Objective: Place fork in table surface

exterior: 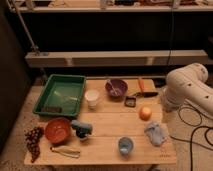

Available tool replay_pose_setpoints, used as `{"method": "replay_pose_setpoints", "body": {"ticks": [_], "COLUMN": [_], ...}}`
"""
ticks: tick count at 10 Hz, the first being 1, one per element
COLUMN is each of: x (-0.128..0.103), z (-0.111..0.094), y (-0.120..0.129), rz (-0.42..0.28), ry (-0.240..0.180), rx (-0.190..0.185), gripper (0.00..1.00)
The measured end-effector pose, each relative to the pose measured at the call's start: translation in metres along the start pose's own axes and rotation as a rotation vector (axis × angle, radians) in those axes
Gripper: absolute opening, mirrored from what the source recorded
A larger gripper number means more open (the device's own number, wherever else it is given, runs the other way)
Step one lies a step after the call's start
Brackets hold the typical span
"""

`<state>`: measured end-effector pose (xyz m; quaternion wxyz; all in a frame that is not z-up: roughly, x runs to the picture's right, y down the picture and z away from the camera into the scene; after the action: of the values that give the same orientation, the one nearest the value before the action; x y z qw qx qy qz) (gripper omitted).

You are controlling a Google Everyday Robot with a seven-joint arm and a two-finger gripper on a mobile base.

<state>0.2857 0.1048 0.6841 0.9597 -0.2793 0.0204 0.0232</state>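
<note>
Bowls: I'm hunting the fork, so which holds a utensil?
The purple bowl holds the slim pale fork; the orange bowl looks empty. The gripper is out of view; arm at right.

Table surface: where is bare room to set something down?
The table surface is bare between white cup, orange, blue cup and teal object, and between tongs and blue cup. Crowded around purple bowl and red bowl. Gripper out of view; arm stands at right edge.
</note>
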Motion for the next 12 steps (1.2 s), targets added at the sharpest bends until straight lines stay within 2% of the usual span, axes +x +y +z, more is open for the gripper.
{"method": "replay_pose_setpoints", "body": {"ticks": [4,5,7,9,10,12], "x": [0.000,0.000,-0.011,-0.033,-0.053,-0.086], "z": [0.000,-0.001,-0.009,-0.019,-0.028,-0.038], "y": [0.000,-0.001,-0.013,-0.041,-0.071,-0.114], "rz": [0.002,0.007,0.003,-0.011,-0.023,-0.042], "ry": [0.001,0.003,-0.017,-0.052,-0.082,-0.130], "rx": [0.002,0.014,0.074,0.130,0.171,0.219], "gripper": [0.65,0.65,0.65,0.65,0.65,0.65]}}
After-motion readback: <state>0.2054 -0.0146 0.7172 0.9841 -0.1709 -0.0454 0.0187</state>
